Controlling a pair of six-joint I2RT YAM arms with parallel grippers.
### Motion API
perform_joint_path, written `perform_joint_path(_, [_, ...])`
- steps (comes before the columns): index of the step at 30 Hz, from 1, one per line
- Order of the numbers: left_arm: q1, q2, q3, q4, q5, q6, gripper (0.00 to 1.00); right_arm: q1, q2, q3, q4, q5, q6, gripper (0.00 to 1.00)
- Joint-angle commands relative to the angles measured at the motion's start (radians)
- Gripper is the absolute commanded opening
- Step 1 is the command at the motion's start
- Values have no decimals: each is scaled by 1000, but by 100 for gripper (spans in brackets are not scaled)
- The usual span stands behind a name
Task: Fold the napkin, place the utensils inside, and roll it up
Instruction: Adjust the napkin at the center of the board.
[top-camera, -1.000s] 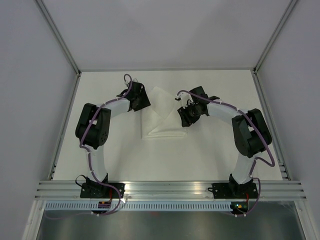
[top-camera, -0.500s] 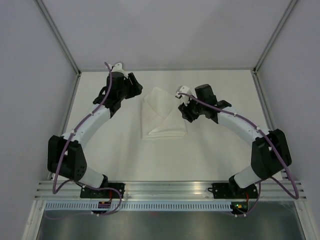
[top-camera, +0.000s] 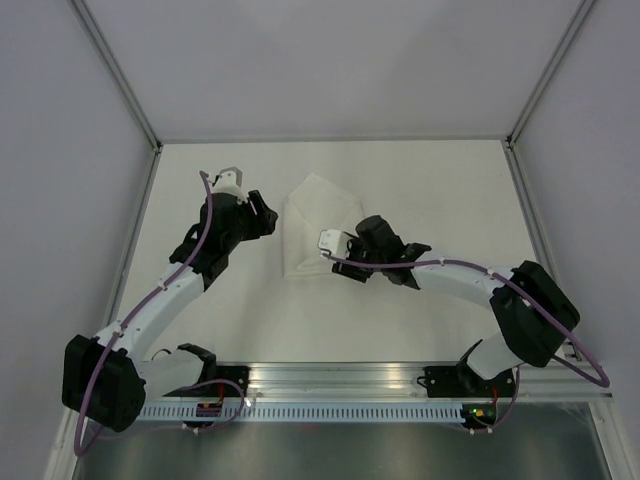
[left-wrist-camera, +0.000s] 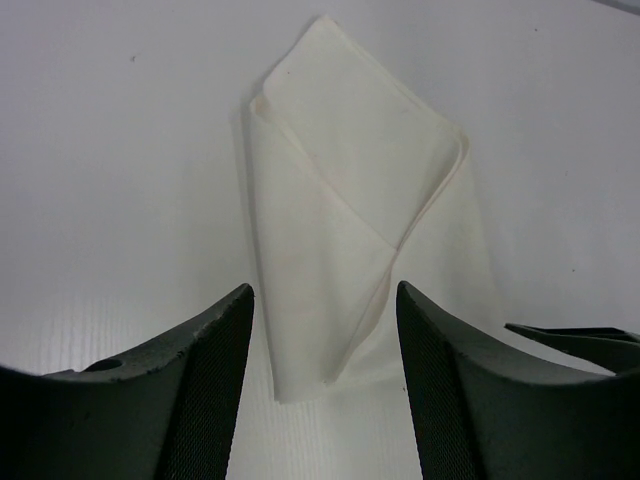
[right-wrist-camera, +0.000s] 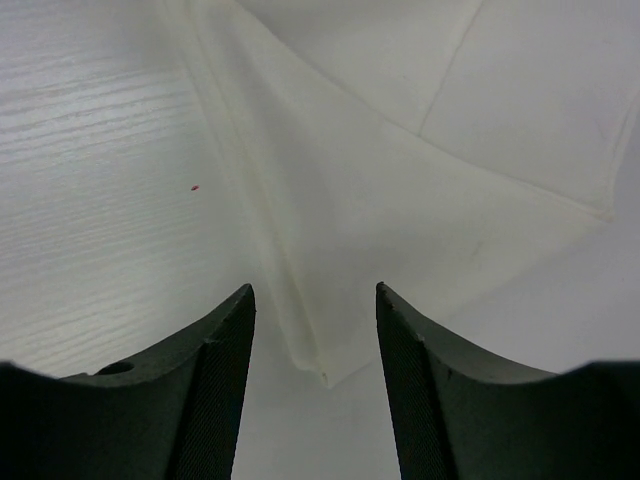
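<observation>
Napkin (left-wrist-camera: 345, 220) lies straight ahead of my left gripper (left-wrist-camera: 322, 300). It is folded to a point at its far end, and its long axis runs away from the fingers. The left corner of its wide near edge shows in the gap between them. That gripper is spread wide and holds nothing.

My right gripper (right-wrist-camera: 315, 292) is also spread and empty. It hangs over the cloth's other side, with one layered corner showing right between its fingers and the fold lines fanning out ahead of it. From overhead, the left gripper sits just beside the napkin's edge while the right is over the cloth, so I judge the right arm better placed to pinch that corner.

Bare counter (left-wrist-camera: 120, 150) spreads out on both sides of the left gripper, with the frame rails well apart. I see no utensils in any view.
</observation>
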Motion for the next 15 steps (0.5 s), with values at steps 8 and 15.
perform_joint_path(8, [-1,-139,-56,27,-42,38,65,114,84,-123,327,94,-146,60])
perform_joint_path(15, [-1,-146,-75,27,-49,38,65,140,118,-134,378,115,-176,61])
